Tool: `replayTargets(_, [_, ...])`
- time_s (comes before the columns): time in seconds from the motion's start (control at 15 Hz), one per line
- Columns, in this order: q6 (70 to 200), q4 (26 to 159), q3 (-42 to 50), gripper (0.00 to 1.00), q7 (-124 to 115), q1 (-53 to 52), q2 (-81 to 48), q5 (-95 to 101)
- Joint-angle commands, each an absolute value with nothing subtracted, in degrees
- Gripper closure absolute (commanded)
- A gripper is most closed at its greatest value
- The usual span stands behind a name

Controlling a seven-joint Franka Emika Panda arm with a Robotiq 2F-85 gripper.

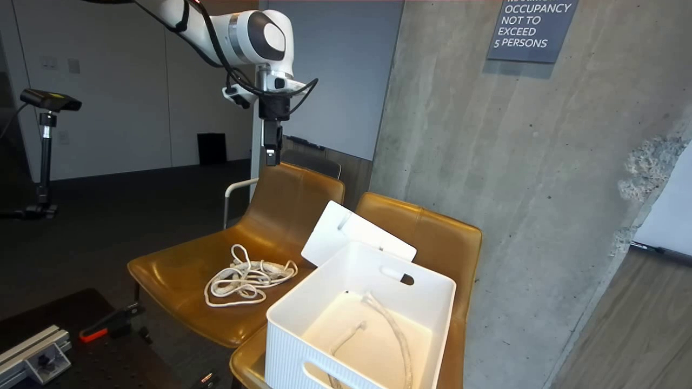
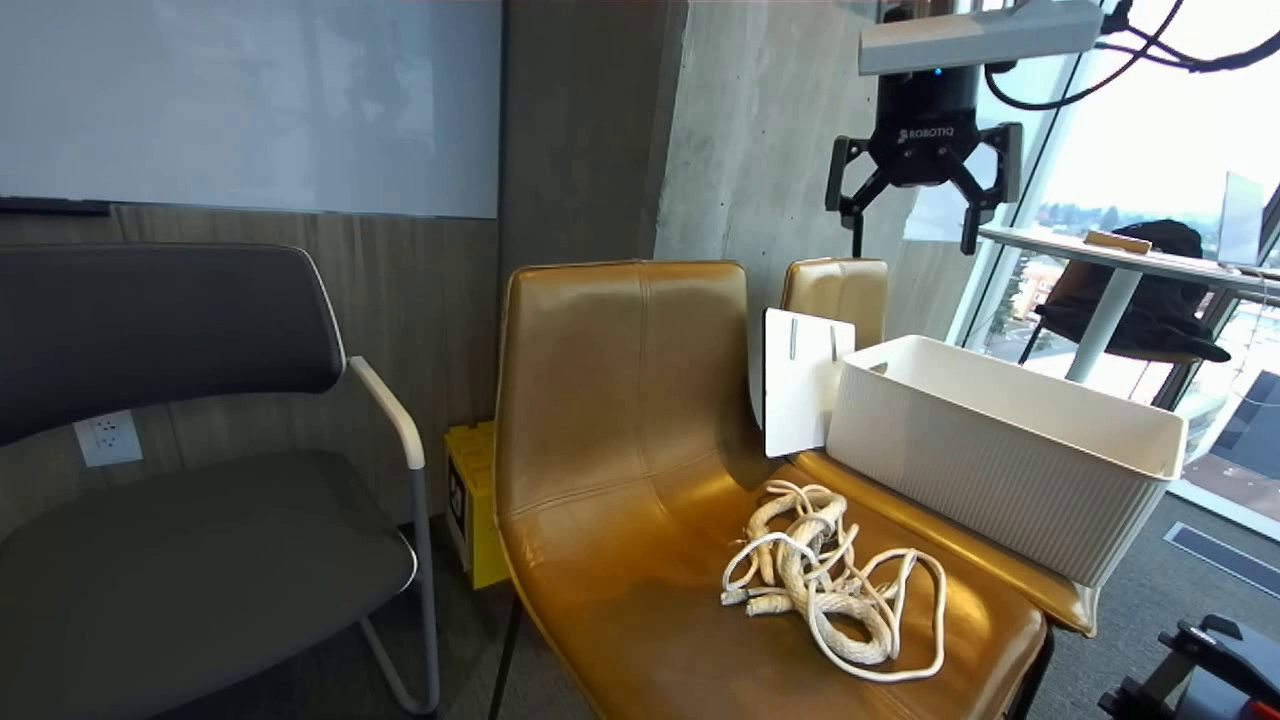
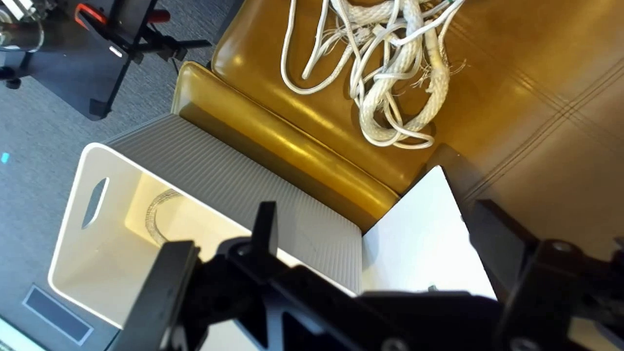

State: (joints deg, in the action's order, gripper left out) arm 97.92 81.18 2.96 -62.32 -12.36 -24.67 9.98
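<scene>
Counted: one white bin (image 2: 985, 480) at the right of the frame in an exterior view, seated on one of two tan chairs (image 2: 630, 370); one white panel (image 2: 800, 390), propped upright just beside it; one rope tangle (image 2: 797, 575), lower centre, on the seat of the nearer tan chair; one grey chair (image 2: 190, 560) at the left edge. Two rope strands (image 1: 400, 335) show inside the bin, lower right in an exterior view.

Obscured: the bin's near wall (image 1: 294, 351) is cut off by the bottom edge and hides the strands' lower ends; whether they form one piece cannot be determined. Separate ropes within the tangle cannot be counted. In the wrist view, the gripper (image 2: 913, 245) covers part of the bin.

Pose: the arm (image 1: 232, 38) enters at upper left, wrist bent, gripper pointing straight down, its fingers spread wide and clear of bin and rope.
</scene>
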Motion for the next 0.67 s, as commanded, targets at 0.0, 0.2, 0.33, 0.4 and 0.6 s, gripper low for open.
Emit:
replayTargets(0.0, [104.58,91.46,1.9,0.0,-57.65,-8.63,-17.76,6.71])
replayTargets(0.2, [102.46,88.14,2.35,0.0,-58.92,-8.66,-20.62,8.08])
replayTargets(0.33, [102.45,88.0,2.37,0.0,-58.92,-8.62,-20.85,8.08])
replayTargets(0.4, [102.44,87.93,2.32,0.0,-58.96,-8.83,-21.06,8.09])
replayTargets(0.6, [102.44,87.92,2.19,0.0,-59.0,-9.02,-21.15,8.09])
